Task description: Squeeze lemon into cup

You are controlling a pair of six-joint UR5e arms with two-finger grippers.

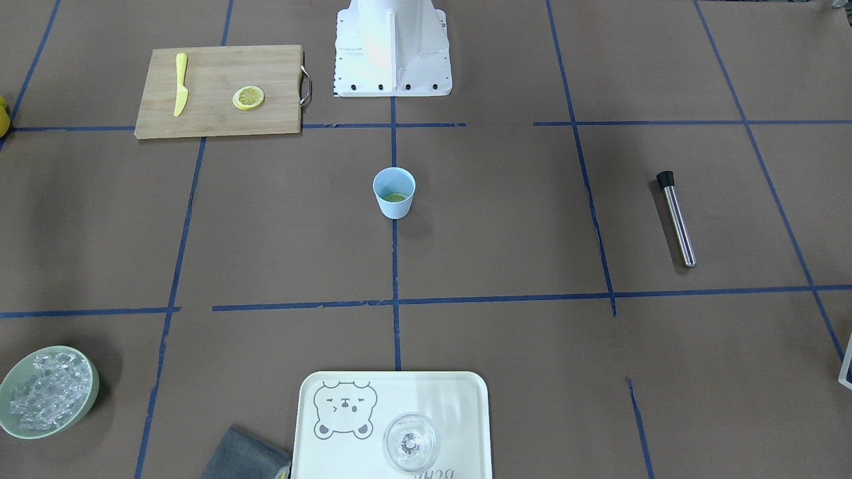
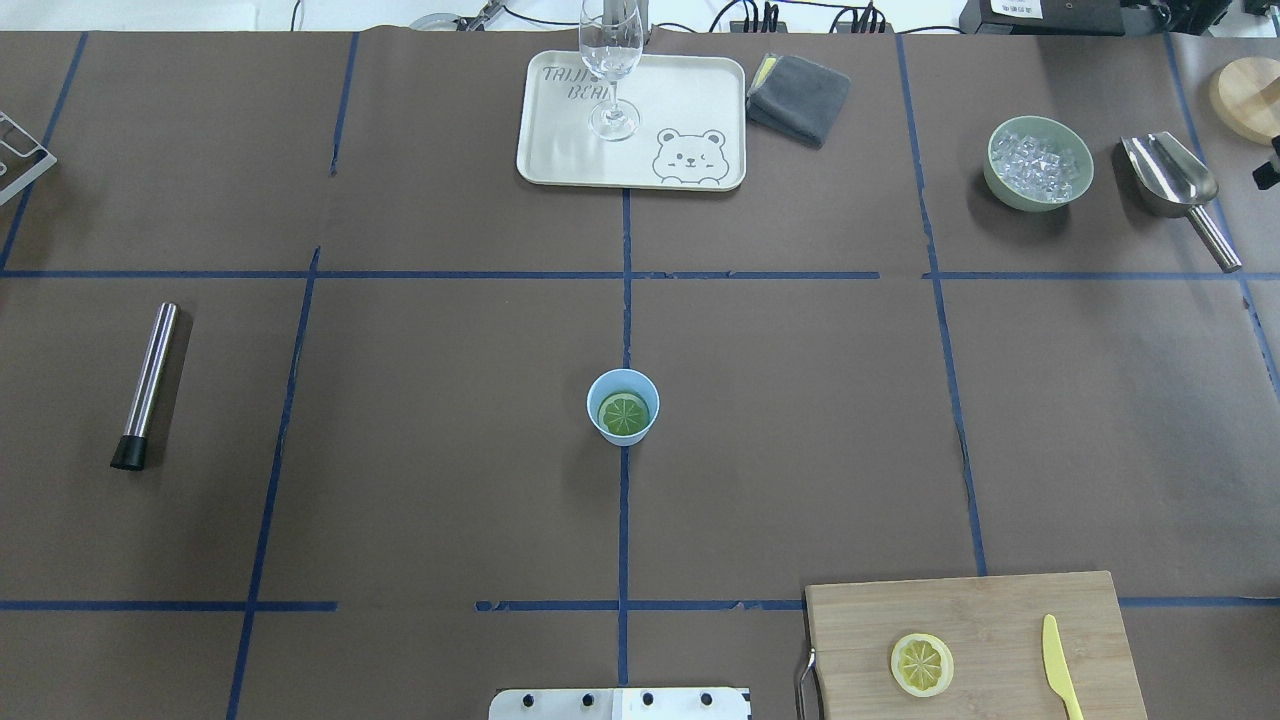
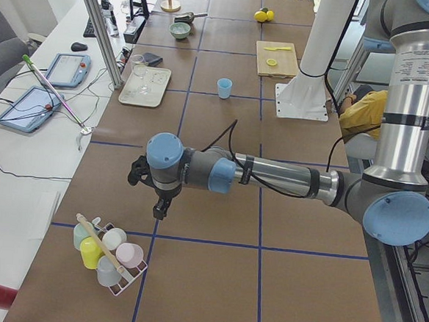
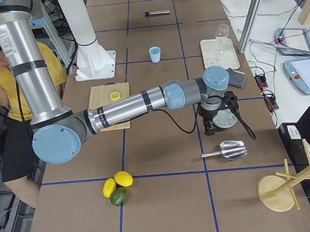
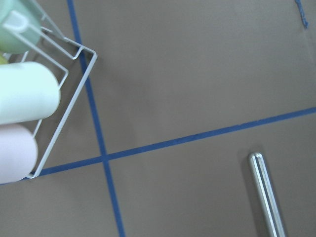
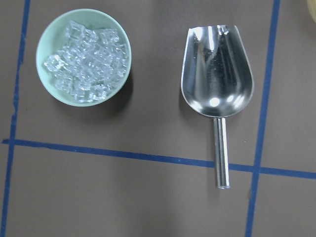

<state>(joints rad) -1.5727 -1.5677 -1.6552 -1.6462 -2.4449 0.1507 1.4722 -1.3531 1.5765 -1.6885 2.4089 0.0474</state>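
Left hand (image 3: 159,209): held high over the worktop (image 2: 440,480) and pointed downward. Its fingers are apart. Just beside it a wire rack (image 5: 64,113) of pastel beakers is set, and near it on the other side a steel rod (image 5: 267,197) with a black end is laid flat. Right hand (image 4: 217,121): held above the worktop and likewise open, with nothing in it. Roughly beneath it a steel scoop is found, with a pale-green bowl (image 6: 40,47) filled with ice beside the scoop and apart from it. Further from that hand, toward the robot's base, a wooden board (image 2: 1000,620) is laid flat. On it the lemon (image 2: 921,664) is rested cut face up, with a yellow knife (image 2: 1060,672) near it and not touching. Well apart from both hands, between them at the middle of the worktop, the cup (image 2: 622,405) is stood upright on a blue tape line, and a green citrus slice (image 2: 624,414) is seen inside it. Beyond the cup, at the far edge, a stemmed glass (image 2: 611,50) is carried on a white tray (image 2: 560,165), and a folded grey cloth (image 2: 800,95) is laid just beside the tray on the right hand's side.
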